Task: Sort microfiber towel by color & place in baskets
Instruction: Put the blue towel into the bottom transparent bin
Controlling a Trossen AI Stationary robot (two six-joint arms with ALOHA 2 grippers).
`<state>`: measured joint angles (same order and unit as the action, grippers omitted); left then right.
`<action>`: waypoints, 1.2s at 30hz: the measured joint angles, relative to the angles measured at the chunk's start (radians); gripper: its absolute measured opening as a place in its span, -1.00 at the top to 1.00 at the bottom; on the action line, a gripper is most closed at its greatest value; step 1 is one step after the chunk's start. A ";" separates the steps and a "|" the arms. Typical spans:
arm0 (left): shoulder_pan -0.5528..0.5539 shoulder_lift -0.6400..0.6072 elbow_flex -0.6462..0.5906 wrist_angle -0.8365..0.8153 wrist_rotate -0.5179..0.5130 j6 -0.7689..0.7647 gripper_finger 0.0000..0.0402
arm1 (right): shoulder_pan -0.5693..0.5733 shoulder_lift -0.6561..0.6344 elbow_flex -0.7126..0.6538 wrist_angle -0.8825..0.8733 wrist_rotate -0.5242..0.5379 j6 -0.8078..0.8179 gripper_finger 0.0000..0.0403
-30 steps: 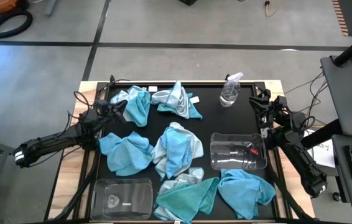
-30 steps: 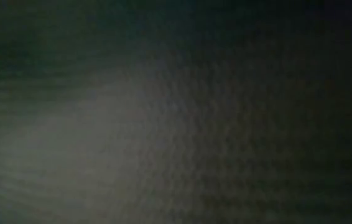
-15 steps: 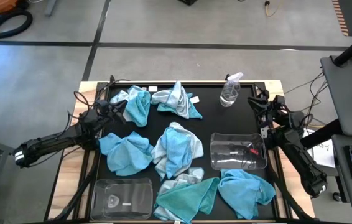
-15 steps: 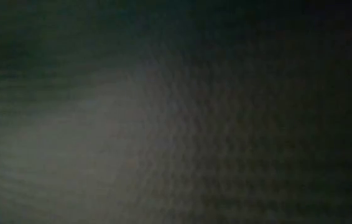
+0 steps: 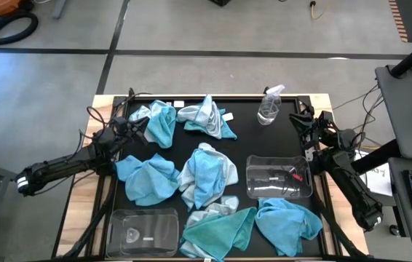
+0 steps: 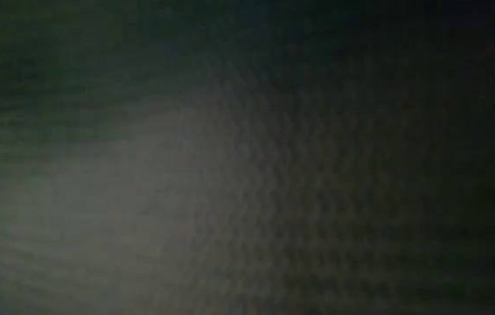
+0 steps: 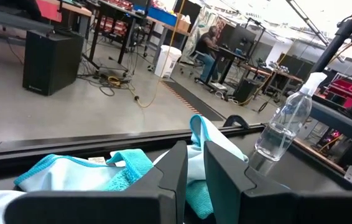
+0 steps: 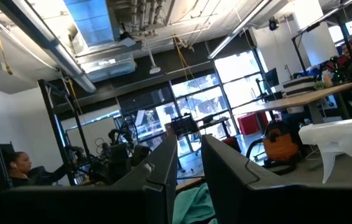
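Apparently no legible writing | left gripper (image 7: 191,163) narrowly parted, empty | right gripper (image 8: 188,155) likewise.

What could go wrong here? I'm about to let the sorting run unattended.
The spray bottle stands upright beside the right gripper; a swing toward the towels could topple it. Pale and blue cloths lie tangled in the centre pile, so one grab may lift both colours. The low view is dark, useless for checking.
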<state>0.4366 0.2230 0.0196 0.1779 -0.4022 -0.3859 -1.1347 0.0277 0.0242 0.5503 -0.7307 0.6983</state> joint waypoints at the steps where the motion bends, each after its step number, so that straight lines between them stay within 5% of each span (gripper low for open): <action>1: 0.000 0.000 0.000 0.000 0.000 0.000 0.81 | 0.000 0.000 0.000 0.000 0.000 0.000 0.66; 8: 0.000 0.000 0.000 -0.001 0.001 -0.137 0.81 | 0.000 0.000 0.000 0.000 0.000 -0.001 0.66; 36: 0.000 0.111 0.000 0.004 0.003 -0.251 0.81 | 0.000 0.000 0.000 0.000 0.000 -0.002 0.66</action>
<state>0.4366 0.3344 0.0196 0.1819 -0.3989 -0.6369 -1.1347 0.0277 0.0240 0.5503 -0.7307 0.6962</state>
